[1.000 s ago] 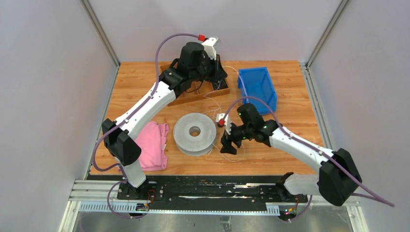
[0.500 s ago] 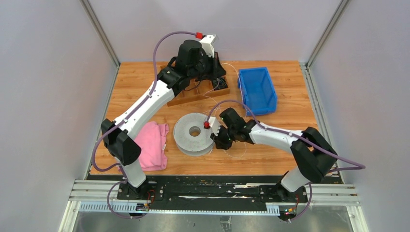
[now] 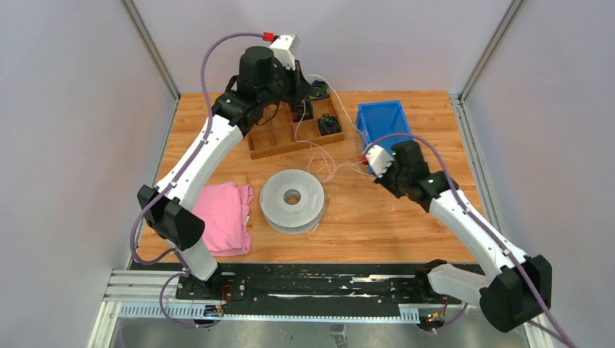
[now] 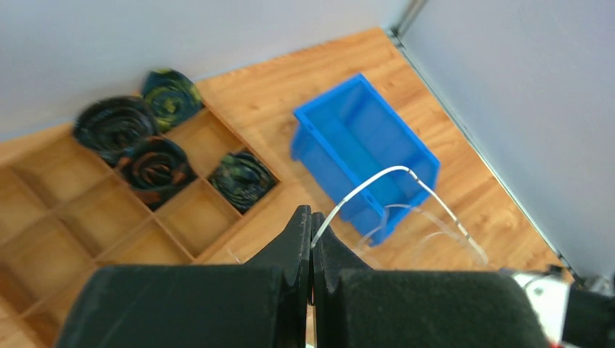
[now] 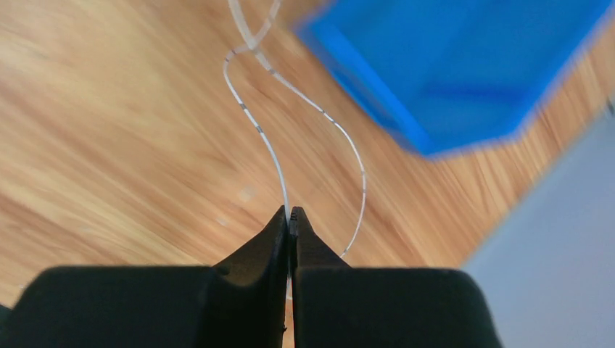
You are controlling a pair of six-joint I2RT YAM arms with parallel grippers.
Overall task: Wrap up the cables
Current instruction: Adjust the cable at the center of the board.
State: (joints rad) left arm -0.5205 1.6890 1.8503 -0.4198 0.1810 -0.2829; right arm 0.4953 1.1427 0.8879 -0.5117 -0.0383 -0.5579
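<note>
- Top view: the cable [image 3: 317, 154] is a loose, thin white tangle on the desk [image 3: 217, 116]. It trails from the bin [image 3: 377, 106] toward the spool [image 3: 292, 199], with one strand rising to the left claw [image 3: 299, 81]. Four dark cables already lie coiled in the tray, so I judge the wrapping well under way, with the white cable's coiling and stowing left. The left claw hangs left of the bin, over the tray [image 3: 272, 138]. The right claw [image 3: 368, 168] sits just in front of the bin's near corner, at the cable's other stretch. Whether the claws are closed is too small to tell here.
- Left wrist view: the left claw [image 4: 312, 217] is pressed together, pinching the cable [image 4: 377, 177] right at its tips. From there the wire arches up and over toward the bin [image 4: 319, 141], with fainter loops below. Left of the bin, four dark coils [image 4: 138, 145] fill tray [image 4: 65, 217] cells and the other cells in view are bare.
- Right wrist view: the right claw [image 5: 290, 214] is also pressed together, nipping the cable [image 5: 268, 148] at its tips. The wire snakes away over the wood toward the bin [image 5: 464, 65], and a second strand curves back beside the claw. The view is blurred.
</note>
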